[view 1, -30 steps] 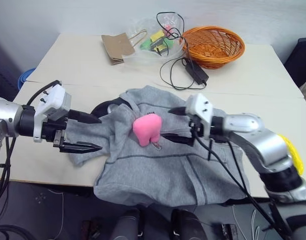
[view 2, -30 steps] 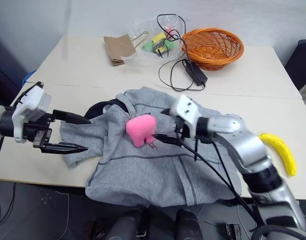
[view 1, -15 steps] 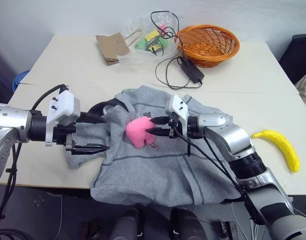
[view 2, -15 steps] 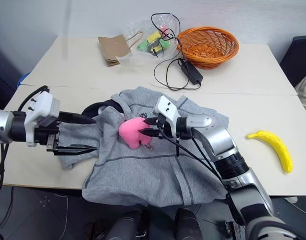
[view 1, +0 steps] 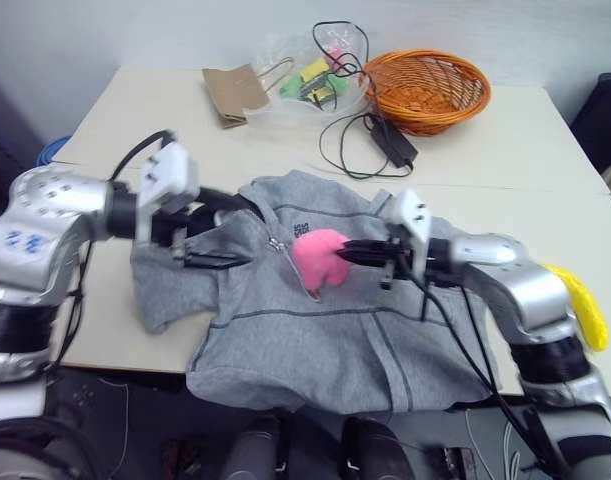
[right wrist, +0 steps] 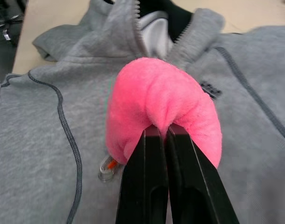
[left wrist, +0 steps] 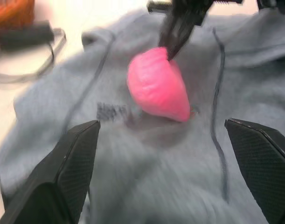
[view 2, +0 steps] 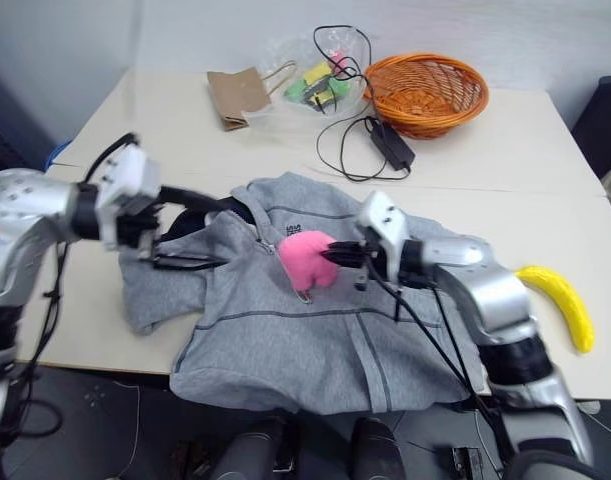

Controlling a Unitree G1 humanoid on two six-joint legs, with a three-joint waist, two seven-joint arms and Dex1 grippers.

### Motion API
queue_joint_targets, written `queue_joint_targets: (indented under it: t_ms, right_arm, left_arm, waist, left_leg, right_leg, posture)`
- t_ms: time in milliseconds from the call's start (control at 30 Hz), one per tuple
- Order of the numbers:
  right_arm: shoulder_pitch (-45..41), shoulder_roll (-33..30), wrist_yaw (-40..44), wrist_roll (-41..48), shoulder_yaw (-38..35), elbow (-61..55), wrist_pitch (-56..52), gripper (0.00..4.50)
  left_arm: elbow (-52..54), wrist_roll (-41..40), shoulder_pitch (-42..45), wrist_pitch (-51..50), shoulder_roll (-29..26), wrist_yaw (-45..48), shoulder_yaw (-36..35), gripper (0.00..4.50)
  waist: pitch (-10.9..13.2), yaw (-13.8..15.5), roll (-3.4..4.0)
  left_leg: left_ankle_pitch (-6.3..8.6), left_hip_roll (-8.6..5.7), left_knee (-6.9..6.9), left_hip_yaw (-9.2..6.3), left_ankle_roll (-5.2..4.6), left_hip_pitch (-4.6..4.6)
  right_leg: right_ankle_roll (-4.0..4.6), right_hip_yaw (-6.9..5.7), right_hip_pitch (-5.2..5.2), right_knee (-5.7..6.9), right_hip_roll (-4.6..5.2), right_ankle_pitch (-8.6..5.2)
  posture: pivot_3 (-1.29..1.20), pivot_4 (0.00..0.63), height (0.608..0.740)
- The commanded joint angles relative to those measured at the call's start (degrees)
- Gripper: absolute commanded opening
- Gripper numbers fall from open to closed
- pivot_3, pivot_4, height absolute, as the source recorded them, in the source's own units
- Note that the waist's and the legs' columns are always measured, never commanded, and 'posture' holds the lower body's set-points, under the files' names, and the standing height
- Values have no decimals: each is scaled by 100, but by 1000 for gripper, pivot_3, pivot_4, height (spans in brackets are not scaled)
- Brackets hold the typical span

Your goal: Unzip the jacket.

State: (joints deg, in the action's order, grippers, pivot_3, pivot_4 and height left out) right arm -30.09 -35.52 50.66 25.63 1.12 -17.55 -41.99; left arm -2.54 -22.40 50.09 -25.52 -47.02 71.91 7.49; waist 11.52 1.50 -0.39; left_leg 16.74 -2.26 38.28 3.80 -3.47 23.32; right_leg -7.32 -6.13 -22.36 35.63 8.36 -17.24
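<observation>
Counter (view 1: 135, 120): two pale tops butted together, seam running across just behind the jacket. Near edge runs under the jacket's near side; that side overhangs it. Bare room on the near top to the left of the jacket and to the right up to the banana (view 2: 560, 300).

Jacket (view 1: 315, 340): light grey, lies flat on the near counter, front up, collar toward the left, zip closed over most of its length, open at the collar. One sleeve bunched near the counter's left edge.

Pink plush piece (view 1: 320, 258): sits on the chest at the zip line, small clear clip at its lower end.

Right gripper (view 1: 357, 253): comes in from the right, approx. level, jaws shut on the plush's edge, per right wrist view.

Left gripper (view 1: 217, 232): over the jacket's collar, pointing toward the plush, jaws wide open, holding nothing, apart from the plush.

Far counter, well apart from the jacket: orange wicker basket (view 1: 427, 90), clear plastic bag w/ coloured items (view 1: 310, 80), brown paper bag (view 1: 235, 93), black adapter and cable (view 1: 390, 140), cable loop reaching close to the jacket.
</observation>
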Motion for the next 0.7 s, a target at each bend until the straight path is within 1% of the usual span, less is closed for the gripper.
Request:
queue_joint_targets:
  t_ms: [33,133,200,300,467,567,600,667,700]
  right_arm:
    - [163,-59,-470,315,-580,-688,-365,69]
    - [379,-56,-844,386,-843,-1028,-578,69]
    - [473,-68,-1050,452,-990,-1200,-705,69]
    - [650,-144,-1438,645,-1569,-1514,-1035,69]
    - [991,-295,-1776,1020,-2348,-1933,-1414,69]
    - [1212,-292,-1942,1233,-2639,-2169,-1569,0]
    - [1264,-293,-1990,1282,-2673,-2226,-1592,0]
    - [1345,-285,-2076,1373,-2683,-2324,-1611,0]
    - [1362,-288,-2120,1416,-2676,-2348,-1615,0]
  left_arm:
    - [-771,524,506,724,338,307,387,4500]
    - [-1688,1054,822,1609,699,603,780,4500]
    - [-2240,1283,990,2056,883,778,910,4500]
    - [-3463,1851,1322,3064,1116,834,1174,4500]
    - [-4954,2367,1702,4123,1417,669,1226,4500]
    - [-5468,2464,1733,4384,1639,585,1152,3902]
    - [-5590,2524,1733,4468,1683,576,1158,3552]
    - [-5794,2755,1692,4680,1776,436,1251,3066]
    - [-5893,2861,1686,4762,1822,324,1270,3066]
  waist:
    - [0,-20,0]
    - [0,-61,0]
    - [0,-68,0]
    - [1,-27,-1]
    - [1,5,-3]
    - [0,17,-4]
    - [0,8,-4]
    - [0,-1,-4]
    - [0,-4,-4]
  left_leg:
    - [-2,-1,0,4,-3,0]
    - [-2,6,-4,17,-3,-3]
    - [-3,8,-6,19,-2,-3]
    - [-3,7,-4,21,-4,1]
    - [-2,1,0,19,-15,6]
    - [0,-1,2,15,-18,7]
    - [0,-1,3,15,-19,8]
    - [0,-2,4,15,-20,8]
    - [0,-1,3,15,-20,7]
  right_leg:
    - [-1,1,0,1,2,1]
    - [-1,2,-6,3,0,1]
    - [-1,-1,-11,4,-1,0]
    - [-1,-3,-13,3,2,1]
    - [-4,-5,-12,1,11,2]
    - [-5,-8,-10,1,14,3]
    - [-6,-8,-10,1,15,3]
    - [-7,-7,-10,2,15,4]
    - [-7,-7,-10,2,15,4]
  posture:
    - [0,150,740]
    - [0,150,740]
    - [0,150,740]
    - [0,150,740]
    - [0,150,740]
    - [0,150,740]
    - [0,150,740]
    - [0,150,740]
    - [0,150,740]
